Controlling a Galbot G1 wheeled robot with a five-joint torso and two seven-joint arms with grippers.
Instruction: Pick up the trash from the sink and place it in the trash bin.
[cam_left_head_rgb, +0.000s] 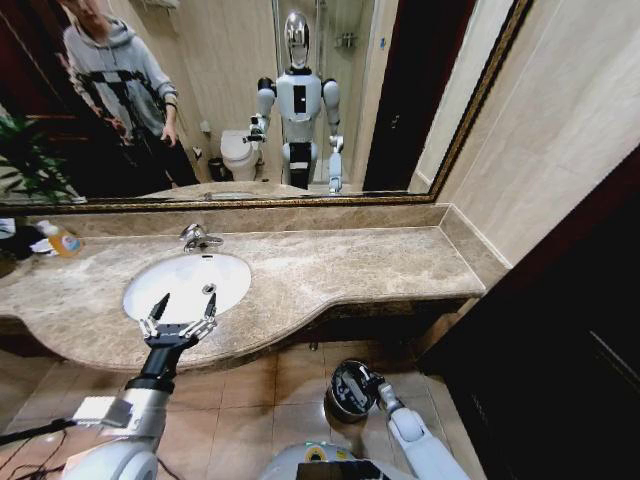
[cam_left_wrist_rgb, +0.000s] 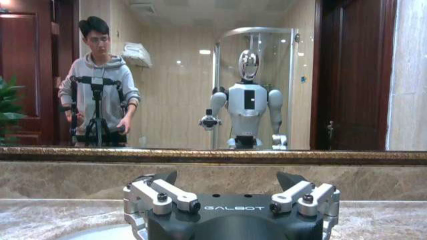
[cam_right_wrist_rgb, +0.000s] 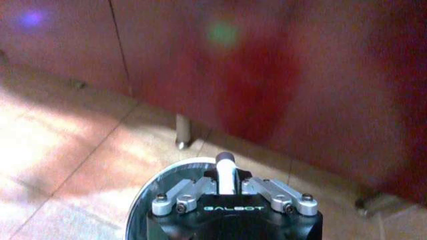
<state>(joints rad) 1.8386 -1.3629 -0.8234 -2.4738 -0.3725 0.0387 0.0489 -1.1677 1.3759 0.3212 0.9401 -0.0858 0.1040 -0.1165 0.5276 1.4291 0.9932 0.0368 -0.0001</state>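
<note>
Over bin, right fingers pinch bottle.

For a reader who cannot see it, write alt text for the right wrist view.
The right claw is shut on a small white bottle with a dark cap, held above the silvery-rimmed trash bin on a tiled floor. A dark red-brown cabinet front rises behind.

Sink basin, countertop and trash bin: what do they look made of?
Sink: looks like glazed ceramic, plain glossy white oval bowl, chrome-look faucet behind it.
Countertop: polished marble or a stone lookalike, beige-brown with veining and sheen.
Trash bin: probably metal, at least at the shiny silvery rim; the dark body could be plastic or coated metal, can't tell. Right gripper holds a white item over it.
</note>
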